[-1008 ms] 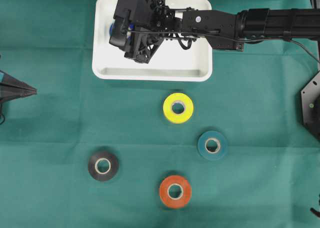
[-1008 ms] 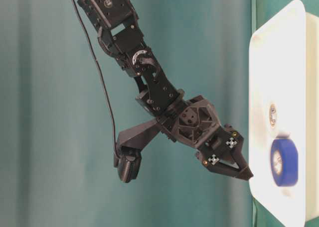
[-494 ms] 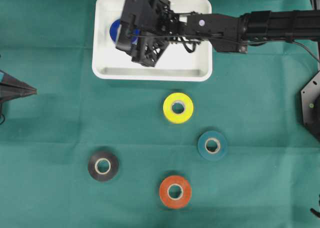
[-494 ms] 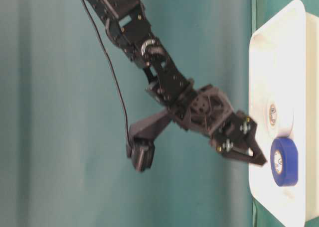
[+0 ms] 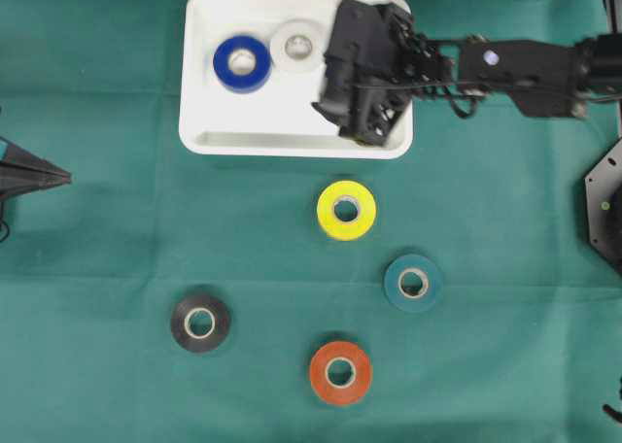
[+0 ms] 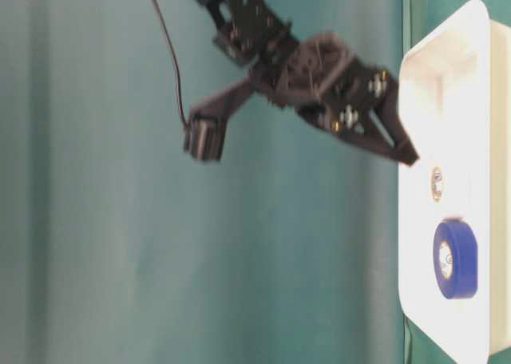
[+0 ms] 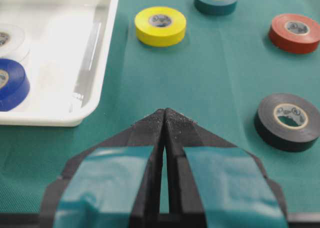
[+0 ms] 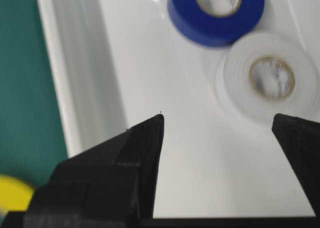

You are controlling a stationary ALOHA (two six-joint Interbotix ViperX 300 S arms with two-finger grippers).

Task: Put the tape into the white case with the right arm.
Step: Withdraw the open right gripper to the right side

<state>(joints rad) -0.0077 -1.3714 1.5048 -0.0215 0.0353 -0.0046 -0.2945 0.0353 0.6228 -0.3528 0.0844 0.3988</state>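
Observation:
The white case (image 5: 292, 138) lies at the top of the overhead view. A blue tape roll (image 5: 242, 63) and a white tape roll (image 5: 297, 46) lie flat in its left half. My right gripper (image 8: 217, 117) hangs open and holds nothing above the case's right part, apart from both rolls; in the overhead view its black head (image 5: 369, 74) covers that corner. From table level its fingertips (image 6: 407, 155) hover just off the case rim (image 6: 415, 100), away from the blue tape (image 6: 455, 260). My left gripper (image 7: 165, 110) is shut, high over the cloth at the left edge (image 5: 53, 176).
On the green cloth below the case lie a yellow roll (image 5: 346, 210), a teal roll (image 5: 413, 283), a black roll (image 5: 201, 323) and an orange roll (image 5: 340, 371). A black fixture (image 5: 604, 205) stands at the right edge.
My right gripper has moved from over the blue roll rightward across the case, still open. The blue and white rolls, partly covered before, now lie in full view.

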